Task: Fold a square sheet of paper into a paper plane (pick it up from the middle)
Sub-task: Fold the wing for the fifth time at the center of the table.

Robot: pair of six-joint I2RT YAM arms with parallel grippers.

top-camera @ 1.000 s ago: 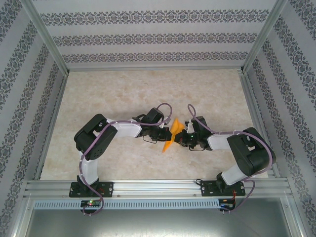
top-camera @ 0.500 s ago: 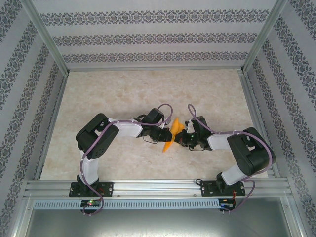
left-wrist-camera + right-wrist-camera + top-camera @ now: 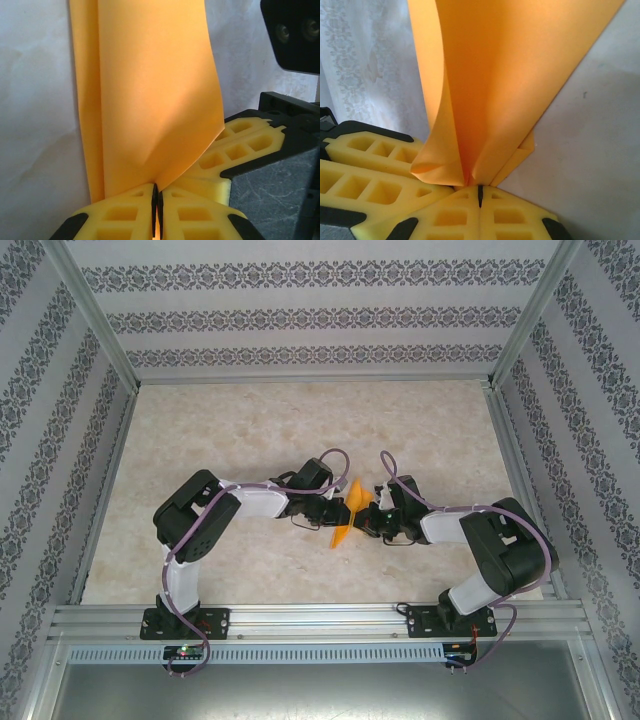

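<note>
The orange paper is folded into a narrow layered shape, held off the table between both arms near the middle. My left gripper is slightly open around the paper's lower edge, and the paper rises from the pads in two leaves. My right gripper is shut on the paper, where several folded layers meet at its pads. In the top view the left gripper and the right gripper face each other with the paper between them. The right gripper's yellow fingers appear close beside my left one.
The pale marbled table stretches around the arms. Patterned walls and an aluminium frame enclose it. The two wrists sit very close together at the table's middle.
</note>
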